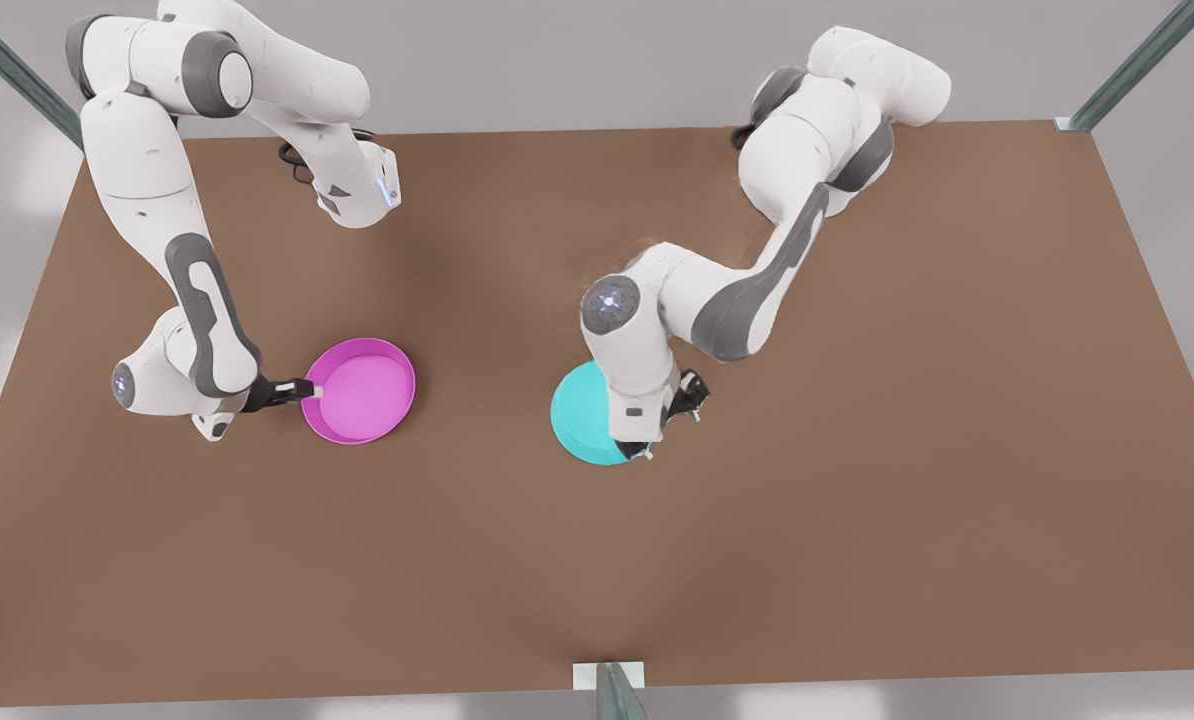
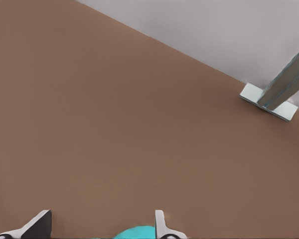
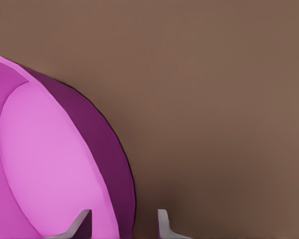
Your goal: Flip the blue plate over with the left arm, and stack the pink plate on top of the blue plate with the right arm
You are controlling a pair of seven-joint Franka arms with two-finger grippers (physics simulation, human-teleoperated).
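1. The left gripper [image 1: 647, 450] sits at the lower right edge of the round, shallow cyan-turquoise plastic blue plate [image 1: 579, 420], just right of centre in the front view. In the left wrist view its fingers [image 2: 162, 226] stand wide apart, with a sliver of the blue plate [image 2: 135, 232] between them at the bottom edge; I see no grip on it.
2. The right gripper [image 1: 309, 390] is at the left rim of the round magenta-pink plastic pink plate [image 1: 360, 390], left of centre in the front view. The right wrist view shows the fingers [image 3: 162, 224] straddling the rim wall of the pink plate [image 3: 50, 149], one inside and one outside; whether they pinch it I cannot tell.
3. Judged step: the blue plate appears to lie face down already, showing a smooth convex back, so the flip looks done and the stacking is in hand.
4. Next move, as I judge it: the left gripper should clear away; the right should close firmly on the rim, lift, and carry the pink plate rightward over the brown table [image 1: 857, 500].
5. Orientation: the pink plate lies open side up. Both plates are round, so neither has a long axis; they lie well apart.
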